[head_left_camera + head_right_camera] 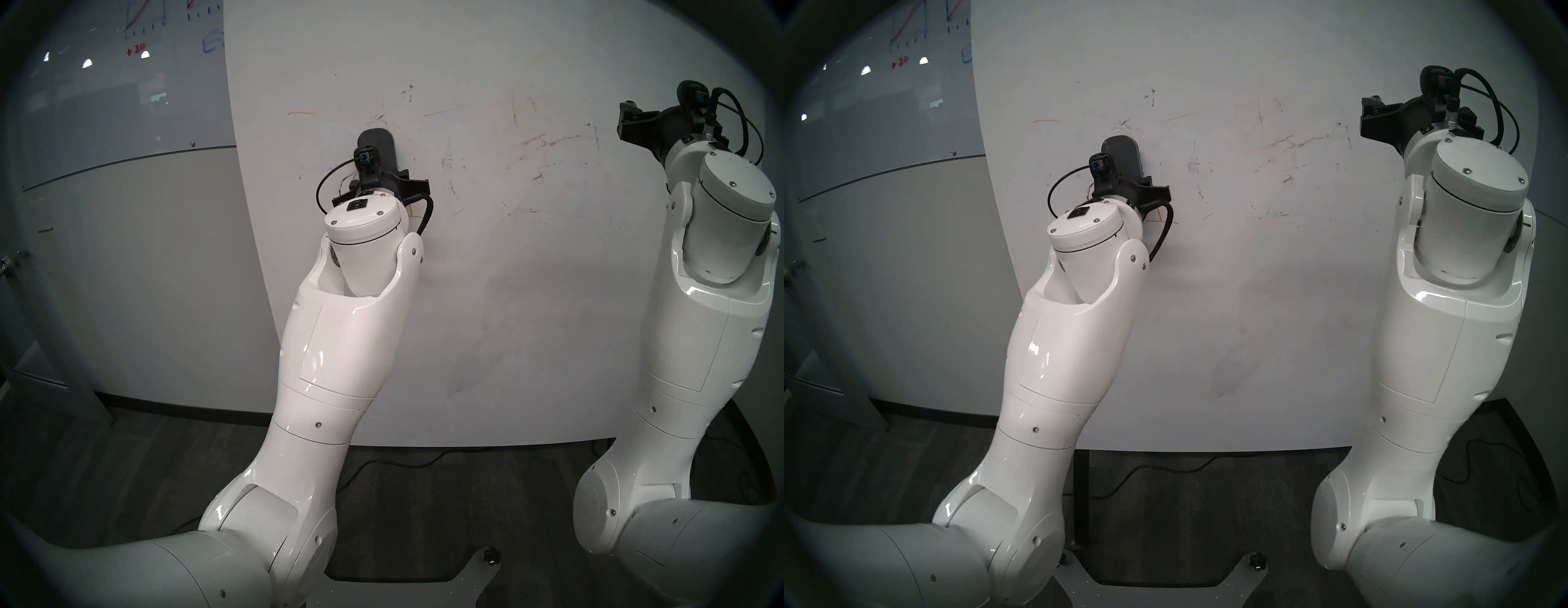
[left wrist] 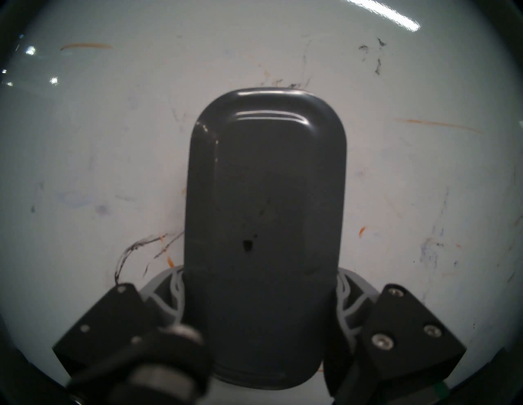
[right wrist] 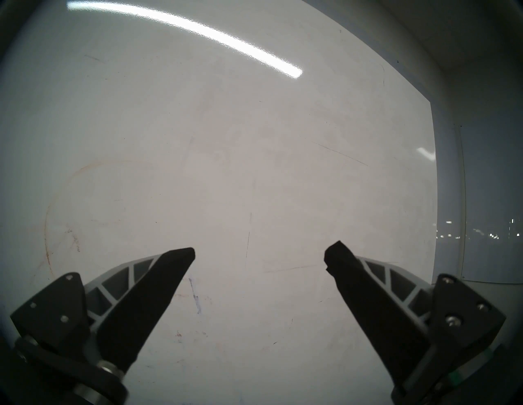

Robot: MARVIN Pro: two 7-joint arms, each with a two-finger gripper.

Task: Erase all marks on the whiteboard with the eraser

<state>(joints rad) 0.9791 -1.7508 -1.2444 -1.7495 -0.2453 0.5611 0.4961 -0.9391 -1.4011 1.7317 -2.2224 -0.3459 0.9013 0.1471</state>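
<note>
Left claw (image 2: 260, 319) clamped on the dark grey eraser (image 2: 266, 198) — pad upright, flat against the whiteboard (image 1: 509, 276), left of centre; faint orange and black marks (image 1: 547, 142) around. Right claw (image 3: 259, 256) wide, empty, near the board.

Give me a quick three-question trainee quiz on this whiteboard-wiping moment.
1. True or false: the left claw is shut on the eraser.
2. The right claw is: A) open and empty, B) holding a marker, C) holding a cloth.
3. What colour is the short streak left of the eraser on the whiteboard?

Key: 1 true; 2 A; 3 orange.
</note>
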